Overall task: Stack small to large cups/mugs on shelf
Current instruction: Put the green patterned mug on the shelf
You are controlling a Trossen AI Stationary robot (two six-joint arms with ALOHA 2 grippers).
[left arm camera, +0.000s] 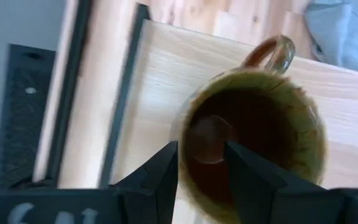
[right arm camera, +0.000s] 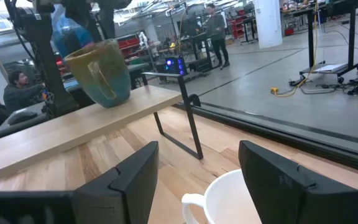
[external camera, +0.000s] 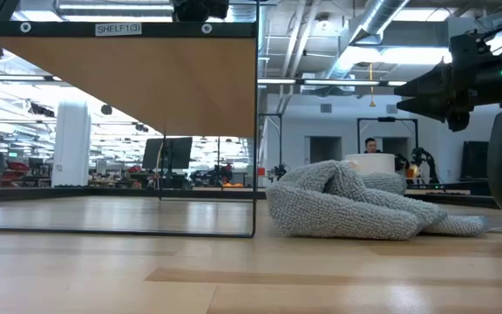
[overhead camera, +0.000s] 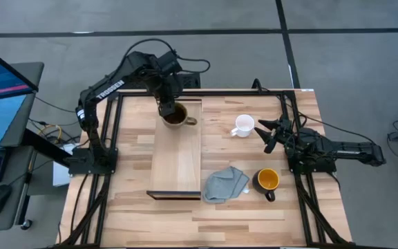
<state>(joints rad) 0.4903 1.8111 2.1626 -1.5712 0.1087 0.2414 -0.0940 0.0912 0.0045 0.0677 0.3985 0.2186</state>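
Spanning the middle: table [overhead camera: 254, 207], slatted pale wood, inside a black frame.
Shelf [overhead camera: 178, 159]: long pale board with a dark front edge, raised above the table, left of centre.
Left arm: reaches over the shelf's far end; left gripper [overhead camera: 166, 108] is part open at the brown mug's rim, one finger inside, one outside. Mug looks tilted, at the far end of the shelf.
Right arm: low at the table's right edge; right gripper [overhead camera: 268, 131] spread wide, holding nothing, just beside the white mug [overhead camera: 244, 125].
Cloth [overhead camera: 225, 184]: grey, crumpled, between the shelf and the black mug.
Black mug [overhead camera: 267, 180]: yellow inside, upright on the table, near right.
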